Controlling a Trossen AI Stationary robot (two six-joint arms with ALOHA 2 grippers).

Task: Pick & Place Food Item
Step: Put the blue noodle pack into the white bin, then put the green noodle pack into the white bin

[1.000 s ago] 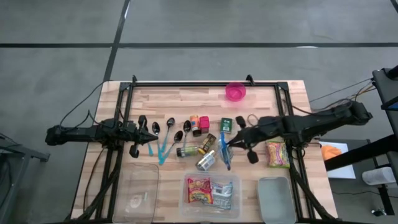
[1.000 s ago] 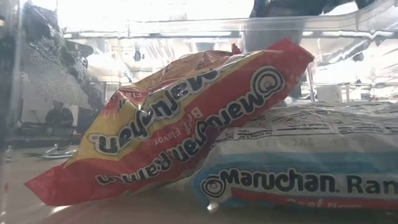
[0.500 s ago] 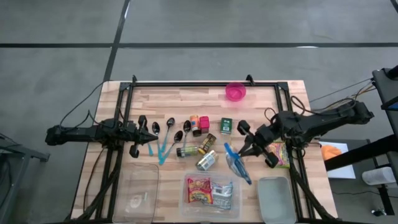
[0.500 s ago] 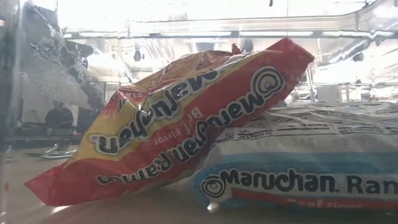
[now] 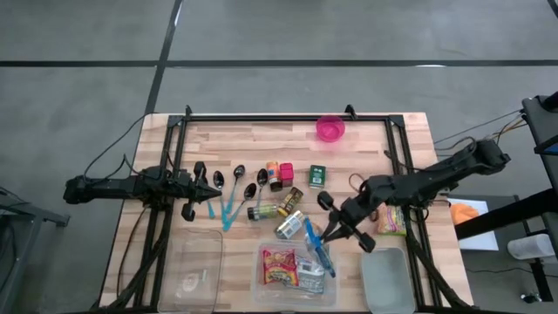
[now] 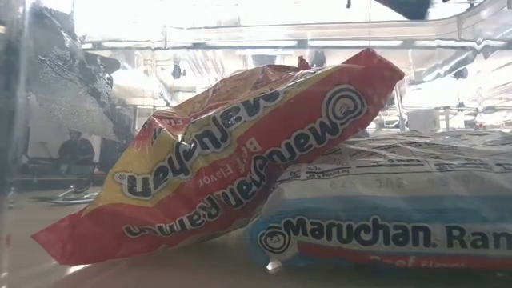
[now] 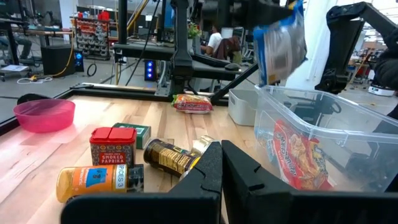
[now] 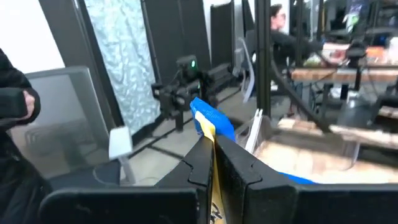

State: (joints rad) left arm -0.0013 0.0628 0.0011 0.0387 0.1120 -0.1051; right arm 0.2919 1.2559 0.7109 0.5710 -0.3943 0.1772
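Note:
My right gripper (image 5: pixel 332 231) is shut on a blue food packet (image 5: pixel 318 251), carried above the right part of a clear bin (image 5: pixel 259 288) near the table's front edge. The left wrist view shows the packet (image 7: pixel 283 46) hanging over the bin's open top (image 7: pixel 323 102). Inside the bin a red ramen packet (image 6: pixel 240 160) leans on a blue-and-white one (image 6: pixel 400 212), which lies flat on the floor of the bin. My left gripper (image 5: pixel 214 191) waits shut at the left, beside the spoons. My right gripper pinches the blue packet's upper edge (image 8: pixel 210 121) between its two fingers. The fingers come about level from the table's right. The packet hangs below them, lifted clear of the table and of the bin.
Spoons (image 5: pixel 228 181), spice tins (image 5: pixel 280 174), a green box (image 5: pixel 316 175) and cans (image 5: pixel 289 225) lie mid-table. A pink bowl (image 5: pixel 330 128) stands at the far edge. Another ramen packet (image 5: pixel 390 218) lies at the right, with a grey container (image 5: pixel 386 279) in front, and a clear lid (image 5: pixel 194 275) at the front left.
My right gripper has swung from beside the green box toward the table's near edge and turned, staying shut. It has carried the blue packet up off the table to above the bin.

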